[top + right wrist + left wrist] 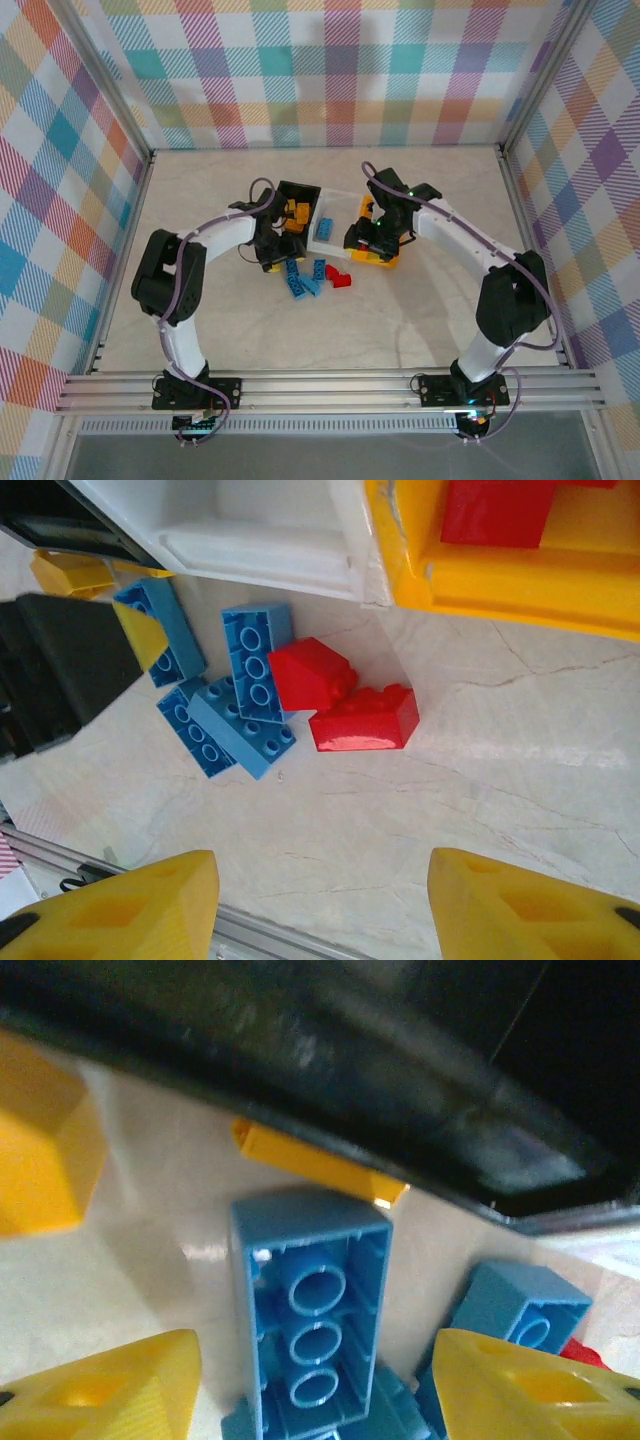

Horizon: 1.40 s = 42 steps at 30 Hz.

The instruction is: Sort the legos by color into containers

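Nearest the left wrist lens, the yellow plastic fingertips (110, 1390) of the left gripper (315, 1400) stood either side of an upturned blue studded plastic brick (312, 1300). A narrow gap showed on each side, so the jaws were parted and not yet closed on it. The brick lay on the pale marbled table (160, 1260), just in front of the black rectangular plastic bin (350, 1070), whose rim partly hid a flat yellow-orange brick (310, 1163). A second blue brick (525, 1310) lay just beside the right-hand fingertip.

In the right wrist view, the right gripper (325, 910) hung released and empty over bare table, near two red bricks (365, 720) touching the blue cluster (235, 730). Beyond them stood the white translucent bin (260, 540) and the yellow-orange bin (520, 580), the latter holding a red brick (495, 510).

Probable hazards:
- The closing left jaws might have pinched or dragged the neighbouring blue brick, because it lay so close.
- A grip taken off-centre on the smooth side walls might have let the brick twist out.
- The lift might have clipped the black bin's wall just ahead.
- The two arms, both working the one small pile, might have fouled each other.
- A reach for a red brick might have scattered the blue ones touching it
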Available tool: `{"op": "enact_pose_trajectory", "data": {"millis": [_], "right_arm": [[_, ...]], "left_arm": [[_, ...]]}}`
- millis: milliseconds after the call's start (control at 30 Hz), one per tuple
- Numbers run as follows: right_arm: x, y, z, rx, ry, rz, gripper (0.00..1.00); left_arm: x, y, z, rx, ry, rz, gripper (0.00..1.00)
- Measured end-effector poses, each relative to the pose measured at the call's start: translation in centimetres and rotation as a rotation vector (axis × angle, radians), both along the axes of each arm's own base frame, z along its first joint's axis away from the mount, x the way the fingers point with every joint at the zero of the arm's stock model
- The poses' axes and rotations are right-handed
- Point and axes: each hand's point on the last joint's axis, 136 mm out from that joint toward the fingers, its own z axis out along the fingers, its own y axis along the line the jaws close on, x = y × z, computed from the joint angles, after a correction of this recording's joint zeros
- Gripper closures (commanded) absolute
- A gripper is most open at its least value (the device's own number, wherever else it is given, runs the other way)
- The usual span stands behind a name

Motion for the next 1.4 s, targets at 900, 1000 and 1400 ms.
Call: {"op": "enact_pose_trajectory", "data": {"millis": [900,1000,1400], "right_arm": [[-1.1,2.3,-0.6,0.019,-0.004,0.071,0.41],[-2.4,1.3,-1.9,-0.010,0.029,0.066,0.41],[-5.9,-1.9,-0.4,-0.002,-0.029,0.010,0.40]], "left_arm": [[-0.9,0.9,3.1,0.056,-0.018,-0.067,0.71],[0.9,-0.3,7.7,-0.002,-0.117,-0.080,0.71],[9.4,-8.5,11.7,-0.134,-0.261,-0.181,0.70]]}}
